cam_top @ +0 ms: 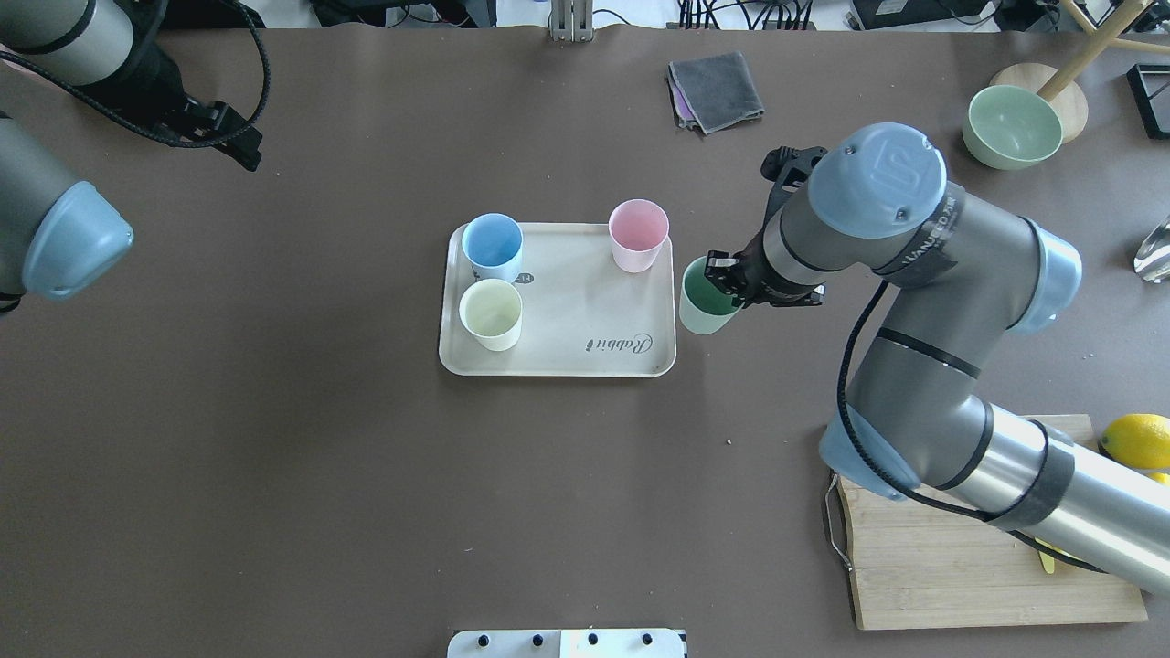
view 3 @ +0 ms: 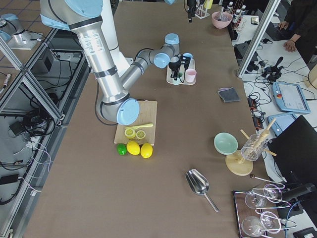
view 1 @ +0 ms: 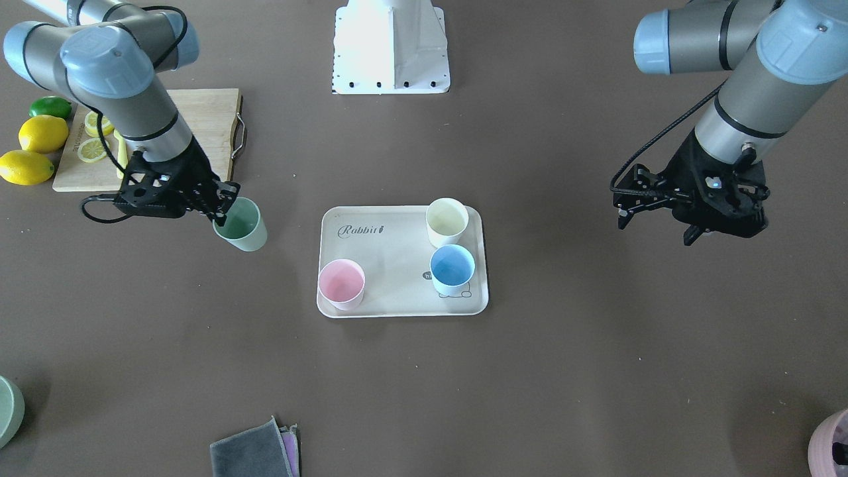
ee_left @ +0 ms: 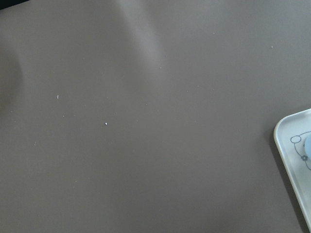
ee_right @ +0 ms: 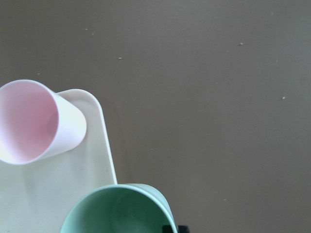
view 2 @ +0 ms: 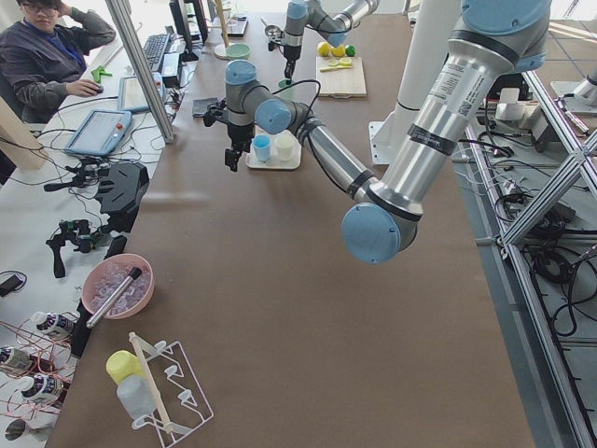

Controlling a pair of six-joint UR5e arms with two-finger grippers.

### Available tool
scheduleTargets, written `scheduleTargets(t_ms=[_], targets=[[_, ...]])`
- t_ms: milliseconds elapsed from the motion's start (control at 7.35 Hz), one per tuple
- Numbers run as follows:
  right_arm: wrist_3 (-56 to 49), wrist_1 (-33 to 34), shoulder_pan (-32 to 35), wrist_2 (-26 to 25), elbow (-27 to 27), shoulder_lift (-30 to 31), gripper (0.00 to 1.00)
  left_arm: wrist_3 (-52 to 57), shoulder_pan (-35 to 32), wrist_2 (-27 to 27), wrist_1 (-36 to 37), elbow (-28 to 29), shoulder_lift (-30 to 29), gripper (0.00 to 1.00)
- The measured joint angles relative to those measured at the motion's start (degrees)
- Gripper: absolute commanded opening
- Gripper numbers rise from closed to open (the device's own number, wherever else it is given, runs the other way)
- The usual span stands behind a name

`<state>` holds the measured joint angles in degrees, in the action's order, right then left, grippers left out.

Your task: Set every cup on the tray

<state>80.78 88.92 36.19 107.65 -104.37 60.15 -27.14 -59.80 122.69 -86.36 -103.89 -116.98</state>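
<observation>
Cups in cream-white [cam_top: 491, 313], light blue [cam_top: 492, 246] and pale pink [cam_top: 638, 234] stand upright on the tray [cam_top: 567, 352] at the middle of the bench [cam_top: 366, 475]. The blue one is at the far left corner, the cream one just near of it, and the pink one at the far right corner. The mint green cup [cam_top: 702, 311] is off the tray, beside its right edge and tilted, with the right pincer [cam_top: 728, 279] clamped on its rim. The left pincer [view 1: 659, 209] hangs over bare bench well left of the tray, and its jaws are wide apart. A wooden cutting board [cam_top: 960, 567] with lemons [view 1: 33, 149] lies near right.
</observation>
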Motion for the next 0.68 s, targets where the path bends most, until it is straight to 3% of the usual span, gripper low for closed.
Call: scheduleTargets(t_ms=[272,408,681], targets=[[4.9,1.7,-2.6,-2.9,7.5,-9.1,0.0,0.0,0.2,0.0,0.0,0.1,0.0,0.98],[5.6,1.7,-2.9,-3.5,10.5,-11.8,0.95,0.0,0.3,0.0,0.0,0.1,0.0,0.98],[5.6,1.5,-2.9,-3.7,12.0,-13.0,1.0,0.0,0.6,0.1,0.0,0.1,0.1,0.98]])
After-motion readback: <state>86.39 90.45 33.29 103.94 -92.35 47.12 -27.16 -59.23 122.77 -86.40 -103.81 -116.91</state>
